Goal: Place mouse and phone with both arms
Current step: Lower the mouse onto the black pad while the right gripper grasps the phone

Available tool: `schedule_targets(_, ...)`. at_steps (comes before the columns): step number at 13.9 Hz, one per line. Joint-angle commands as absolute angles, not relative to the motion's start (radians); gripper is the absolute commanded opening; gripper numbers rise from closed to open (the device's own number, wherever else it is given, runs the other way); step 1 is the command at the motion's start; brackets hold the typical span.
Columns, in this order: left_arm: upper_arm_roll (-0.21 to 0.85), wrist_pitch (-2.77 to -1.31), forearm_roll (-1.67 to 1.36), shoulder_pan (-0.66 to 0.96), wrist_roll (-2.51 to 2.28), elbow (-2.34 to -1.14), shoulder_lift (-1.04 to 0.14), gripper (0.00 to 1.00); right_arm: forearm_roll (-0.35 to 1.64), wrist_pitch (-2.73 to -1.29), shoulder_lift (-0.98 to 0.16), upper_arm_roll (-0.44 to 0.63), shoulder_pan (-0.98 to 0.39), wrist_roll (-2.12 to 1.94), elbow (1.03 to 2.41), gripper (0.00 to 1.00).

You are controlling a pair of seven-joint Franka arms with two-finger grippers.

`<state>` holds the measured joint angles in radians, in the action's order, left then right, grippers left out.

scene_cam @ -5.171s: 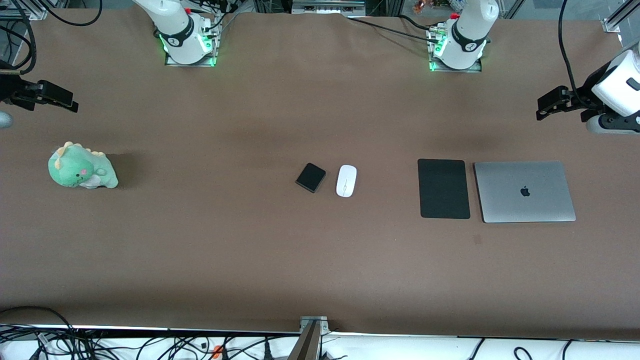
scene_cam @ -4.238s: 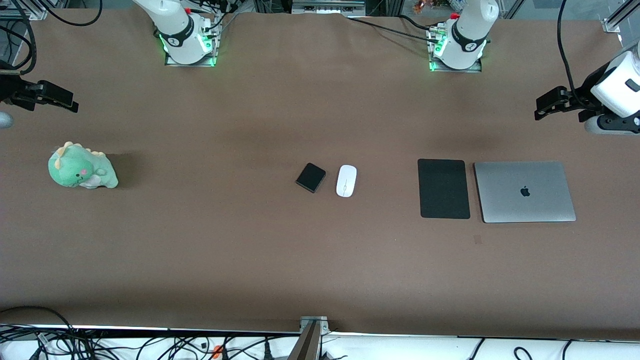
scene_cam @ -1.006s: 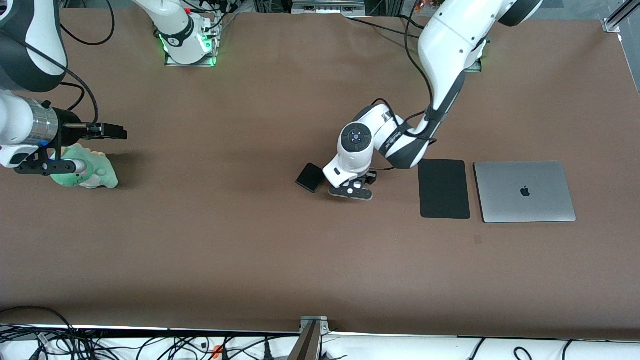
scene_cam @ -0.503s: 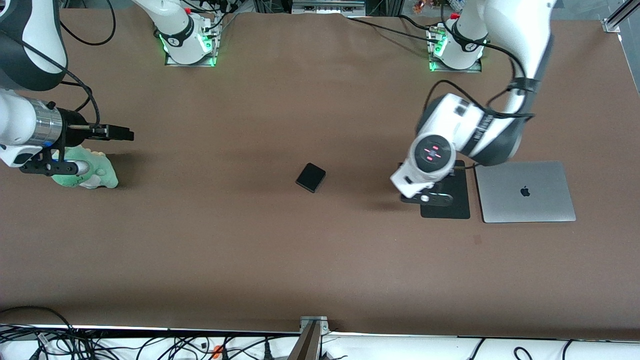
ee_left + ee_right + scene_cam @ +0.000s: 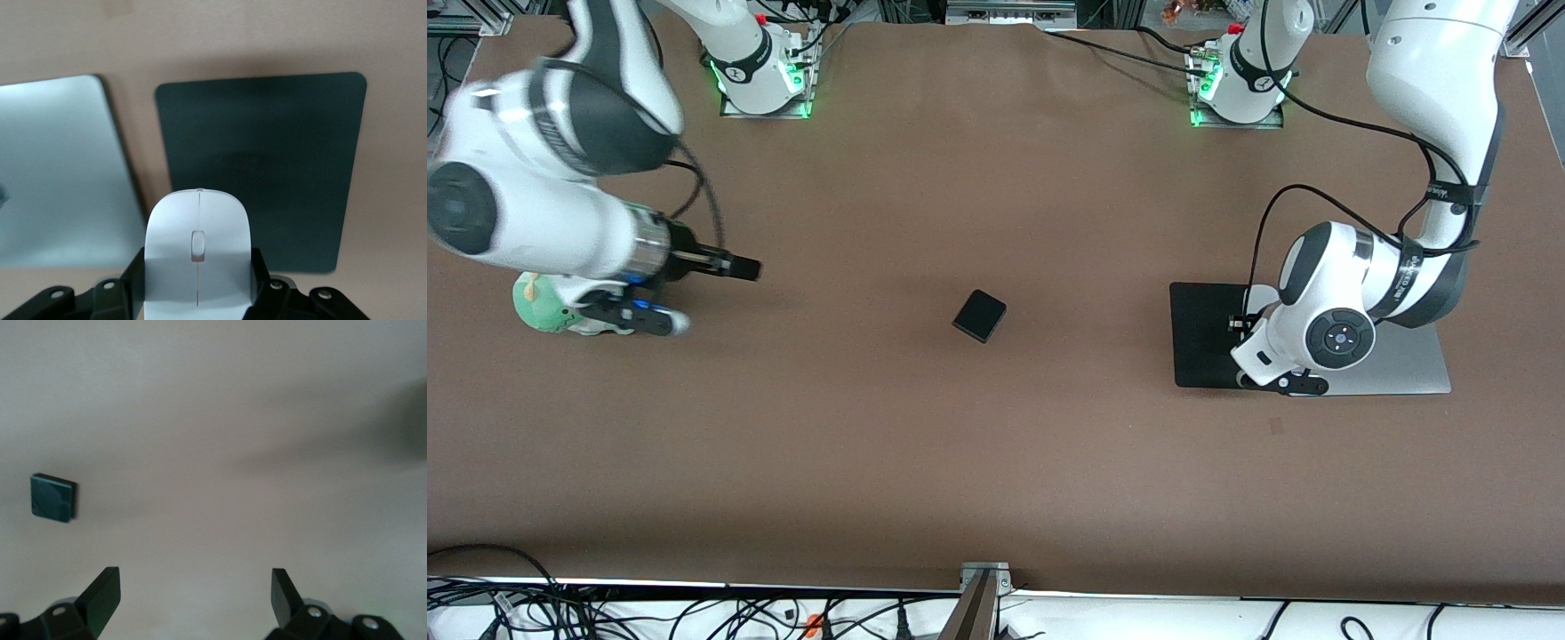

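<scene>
Gripping the mouse (image 5: 197, 257), left gripper (image 5: 197, 293) hovers over mat (image 5: 267, 160) (right gripper (image 5: 193, 593) spread, empty).

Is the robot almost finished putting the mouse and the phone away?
Not yet. Done: the mouse is off the table. In hand: the left gripper is shut on it, up over the black mat beside the laptop. Left: the phone lies untouched mid-table, and the right gripper is open over bare table, holding nothing.
</scene>
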<state>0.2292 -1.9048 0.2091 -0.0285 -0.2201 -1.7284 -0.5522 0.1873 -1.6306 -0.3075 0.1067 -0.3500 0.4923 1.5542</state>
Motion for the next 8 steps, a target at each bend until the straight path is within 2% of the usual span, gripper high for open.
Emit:
schedule_targets(1,0.245,-2.069,0.192,-0.044,-0.189,-1.857,-0.508,0.32,0.198,-1.710,-0.368,0.118,-0.440,0.615,1.537,1.00)
schedule_targets(5,0.245,-2.294,0.192,-0.066,-0.187,-1.979,-0.500,0.32,0.193,-1.885,-0.472,0.117,-0.563,0.693,1.542,1.00)
schedule_targets(7,0.245,-2.344,0.192,-0.071,-0.187,-2.011,-0.497,0.36,0.198,-1.959,-0.512,0.117,-0.621,0.710,1.542,1.00)
schedule_targets(8,0.245,-2.344,0.192,-0.071,-0.187,-2.011,-0.497,0.48,0.198,-1.995,-0.526,0.117,-0.641,0.727,1.543,1.00)
